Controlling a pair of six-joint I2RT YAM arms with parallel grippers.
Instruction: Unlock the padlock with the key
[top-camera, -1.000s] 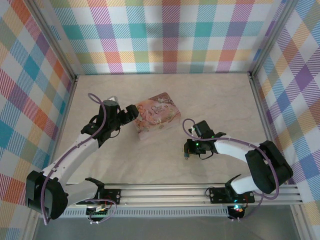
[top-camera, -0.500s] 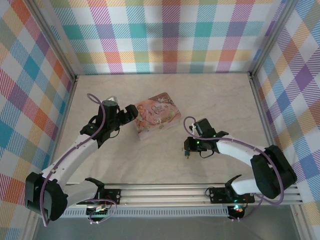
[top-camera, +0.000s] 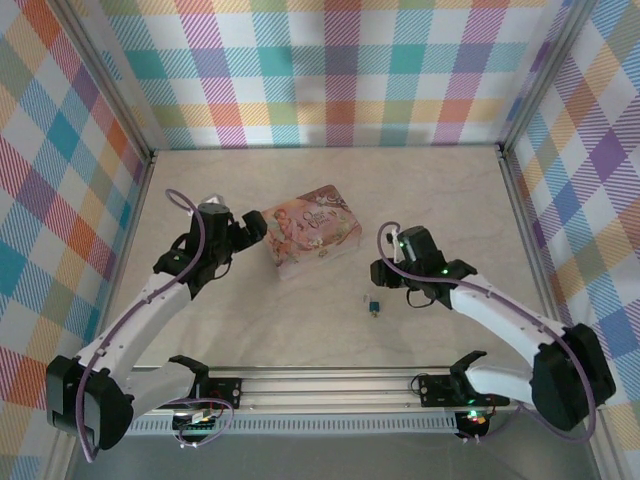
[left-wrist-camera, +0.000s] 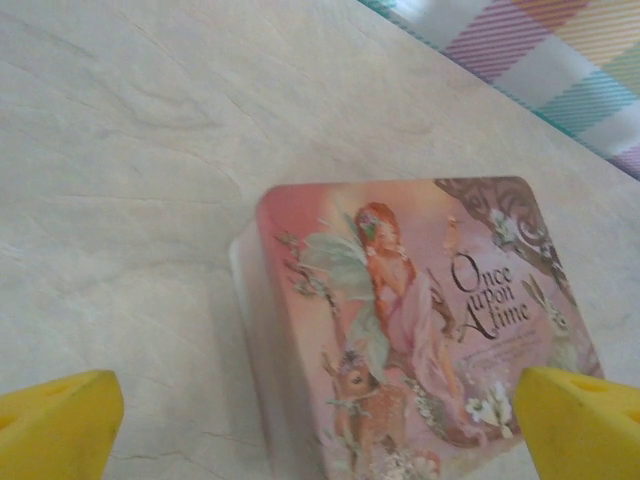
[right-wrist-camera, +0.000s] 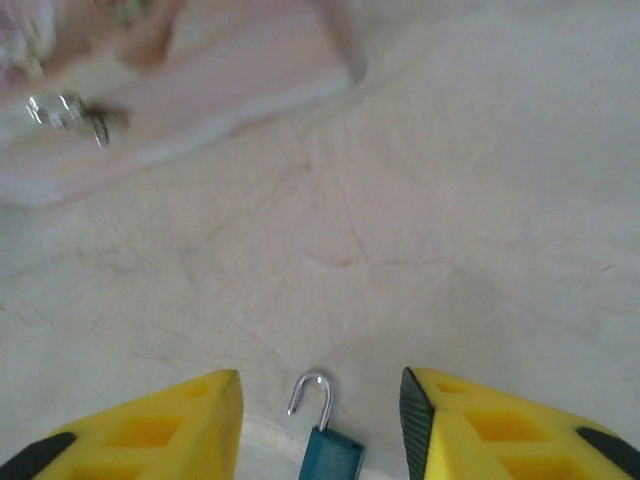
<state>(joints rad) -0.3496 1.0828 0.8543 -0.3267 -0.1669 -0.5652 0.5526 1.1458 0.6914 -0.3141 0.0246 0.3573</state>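
On the pale marbled tabletop (top-camera: 300, 335), the tiny teal padlock (right-wrist-camera: 328, 448) with silver shackle lies newly released beneath the spread right gripper (right-wrist-camera: 318, 395). The left gripper (top-camera: 262, 226), likewise spread, faces the pink rectangular tin (left-wrist-camera: 400, 330) lettered "Once upon A time".

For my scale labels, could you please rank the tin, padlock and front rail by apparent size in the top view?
1. Front aluminium rail.
2. Pink illustrated tin.
3. Teal padlock, by far the smallest.
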